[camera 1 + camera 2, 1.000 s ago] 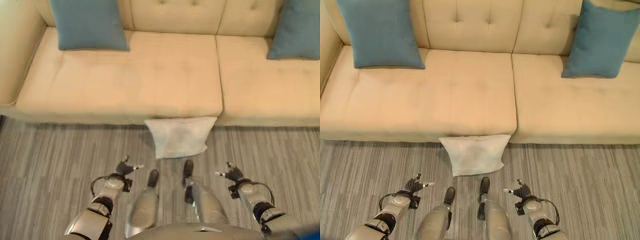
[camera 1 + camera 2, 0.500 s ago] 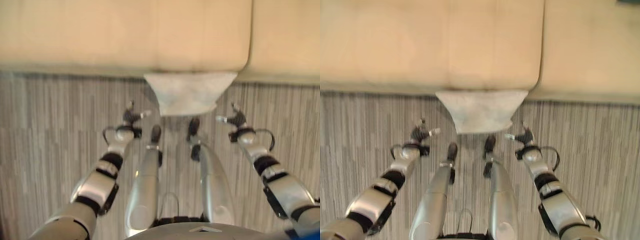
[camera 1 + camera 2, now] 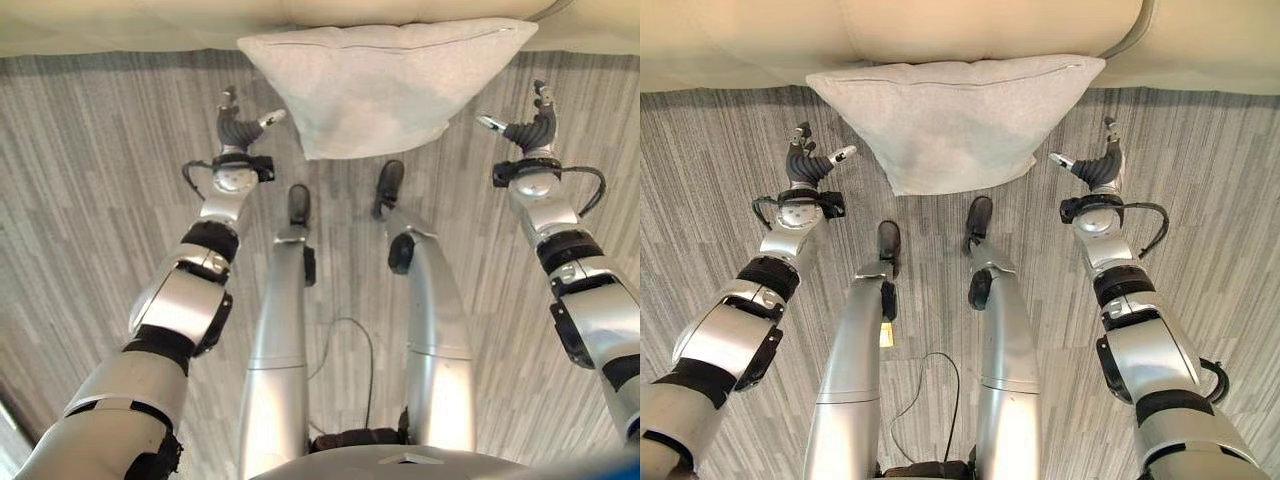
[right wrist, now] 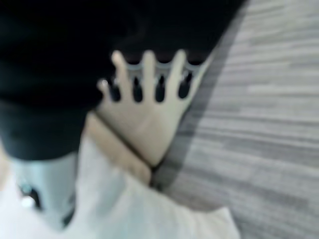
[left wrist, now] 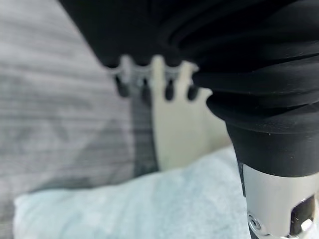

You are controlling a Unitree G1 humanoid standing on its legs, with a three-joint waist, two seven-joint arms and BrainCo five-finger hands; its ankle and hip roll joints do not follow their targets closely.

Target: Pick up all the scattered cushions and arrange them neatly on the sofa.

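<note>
Presently the step in hand is, by my judgement, the approach to a two-handed pickup of the cushion, which lies on the floor, its far edge against the foot of the sofa.

Left side: the left hand hovers above the floor just beside the cushion's left edge. Its fingers are relaxed and spread, thumb pointing towards the fabric, grasping nothing. No contact with the cushion is evident.

Centre: the cushion is pale grey and roughly square, wider at the sofa end, and sits between the two hands. It appears soft and likely to sag if lifted from one side alone.

Right side: the right hand hovers just beside the cushion's right edge, mirroring the left. Its fingers are likewise loose and apart, thumb turned inwards, holding nothing.

Next move, as judged: both hands need to come inwards and down until they meet the cushion's sides, then press or curl on the fabric evenly before any lift towards the sofa seat.
</note>
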